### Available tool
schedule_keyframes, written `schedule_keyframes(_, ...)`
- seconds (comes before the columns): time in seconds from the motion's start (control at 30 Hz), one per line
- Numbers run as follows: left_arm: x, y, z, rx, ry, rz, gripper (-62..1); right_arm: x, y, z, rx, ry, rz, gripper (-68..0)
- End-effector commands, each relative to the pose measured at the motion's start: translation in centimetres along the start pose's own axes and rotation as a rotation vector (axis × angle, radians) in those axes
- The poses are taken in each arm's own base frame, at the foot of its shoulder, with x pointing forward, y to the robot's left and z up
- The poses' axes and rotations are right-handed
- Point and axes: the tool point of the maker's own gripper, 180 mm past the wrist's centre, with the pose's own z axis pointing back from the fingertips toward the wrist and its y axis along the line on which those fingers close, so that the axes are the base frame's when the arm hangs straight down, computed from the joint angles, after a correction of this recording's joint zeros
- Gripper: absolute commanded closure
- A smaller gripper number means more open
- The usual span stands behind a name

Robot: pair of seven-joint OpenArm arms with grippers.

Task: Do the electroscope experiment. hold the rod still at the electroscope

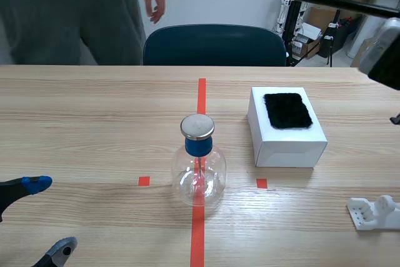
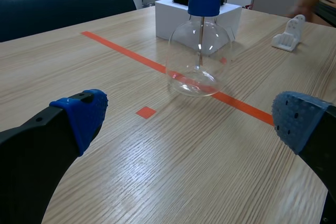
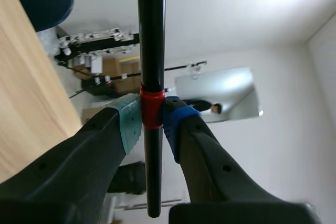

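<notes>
- R hand [image 3: 152,121]: clamped on the black rod [image 3: 151,35], both pads squeezing its red band [image 3: 152,103]. Hand is up in the air by the desk's right edge.
- Rod runs roughly level, high over the far right corner, free end pointing in toward the middle. It's well apart from the electroscope, not touching it.
- L hand [image 1: 50,216]: wide open, nothing in it, low at the near left corner of the desk [image 1: 94,123].
- Electroscope [image 1: 199,161]: clear round flask w/ blue stopper [image 1: 199,146] and flat metal cap [image 1: 197,126]. It stands upright on the red tape line [image 1: 201,95], mid-desk, a bit nearer the near edge.
- White box [image 1: 290,151] to its right, apart from it, w/ black fur pad [image 1: 287,109] lying on top.
- White plastic piece [image 1: 374,212] by the near right corner.
- Dark blue chair [image 1: 215,45] at the far edge; person [image 1: 75,10] stands behind the far left.
</notes>
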Motion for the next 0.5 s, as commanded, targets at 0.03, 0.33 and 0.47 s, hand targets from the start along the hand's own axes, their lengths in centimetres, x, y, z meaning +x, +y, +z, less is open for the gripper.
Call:
schedule_keyframes(0.03, 0.7, 0.1, -0.3, -0.002, -0.032, -0.004, -62.3, 0.8, -1.0, -0.2, -0.033, -0.025, 0.076, -2.2)
schedule_keyframes(0.33, 0.7, 0.1, -0.3, -0.002, -0.032, -0.004, -62.3, 3.3, 1.7, 0.5, 0.038, -0.094, 0.213, -2.2)
schedule_keyframes(0.47, 0.7, 0.1, -0.3, -0.002, -0.032, -0.004, -62.3, 4.1, 2.8, 0.9, 0.065, -0.119, 0.256, -2.2)
